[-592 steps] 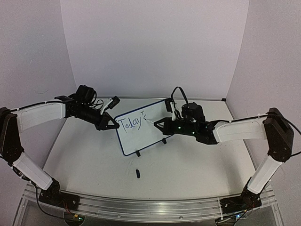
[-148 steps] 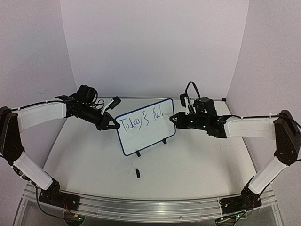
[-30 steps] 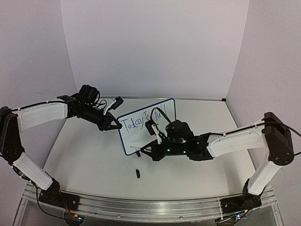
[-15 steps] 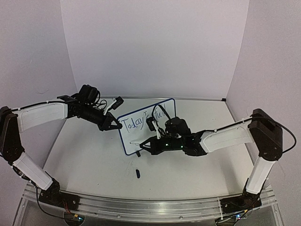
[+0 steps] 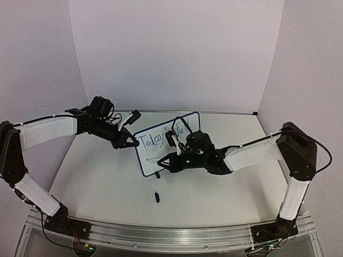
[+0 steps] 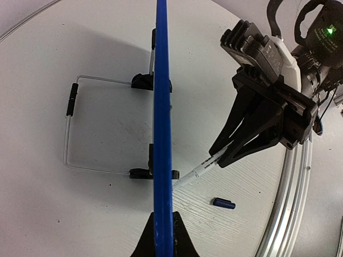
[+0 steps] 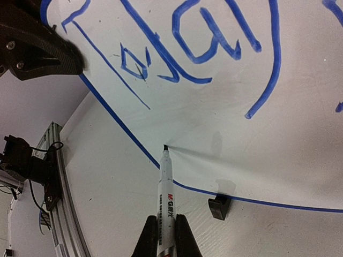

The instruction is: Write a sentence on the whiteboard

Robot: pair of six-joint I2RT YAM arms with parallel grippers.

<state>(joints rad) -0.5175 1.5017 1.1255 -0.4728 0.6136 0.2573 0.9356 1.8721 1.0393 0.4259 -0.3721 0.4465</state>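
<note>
- The whiteboard (image 5: 149, 155) stood upright at mid-table on its wire stand (image 6: 68, 128), its left edge pinched by the closed left gripper (image 5: 130, 143).
- The right gripper (image 7: 166, 227) was closed on a marker (image 7: 166, 187), with the tip low at the board's left end, just above the blue rim (contact could not be confirmed).
- The sentence (image 5: 161, 137) filled the top line only and was unfinished.
- Risk: a line begun this low could run onto the rim or a clip foot (image 7: 218, 206).
- Risk: heavy pressure could rock the board or slide the marker in its narrow pinch, distorting strokes.
- A loose cap (image 5: 157, 197) lay nearer the arm bases.
</note>
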